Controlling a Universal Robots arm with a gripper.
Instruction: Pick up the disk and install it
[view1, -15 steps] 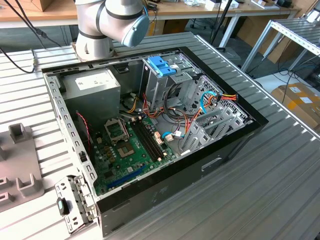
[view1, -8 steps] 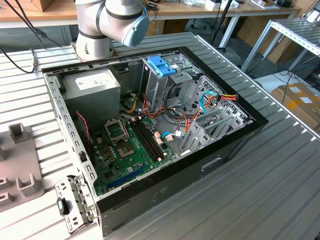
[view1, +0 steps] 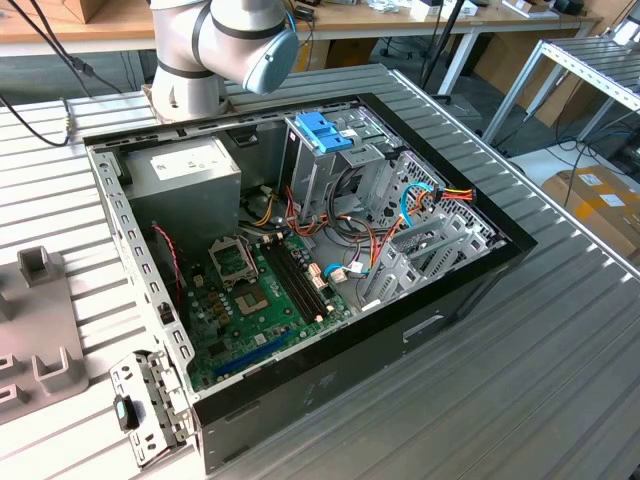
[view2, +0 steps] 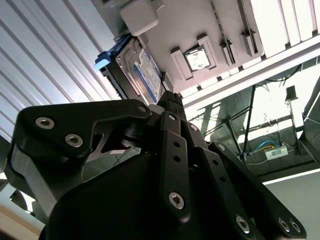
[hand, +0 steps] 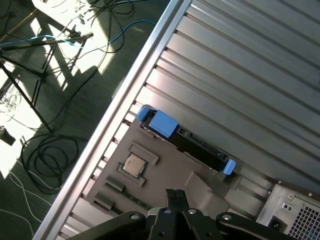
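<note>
Two black jaws of mine are pressed together and grip nothing, as both wrist views show. They hang above the grey tray (hand: 165, 175), apart from the disk (hand: 186, 140). The disk stands on its long edge at the border of this tray, with its blue tab (hand: 162, 123) at one end, near a small square chip (hand: 132, 165). In the exterior view the tray lies on the ribbed counter (view1: 500, 380) at nine o'clock from the open computer case (view1: 300, 260).
</note>
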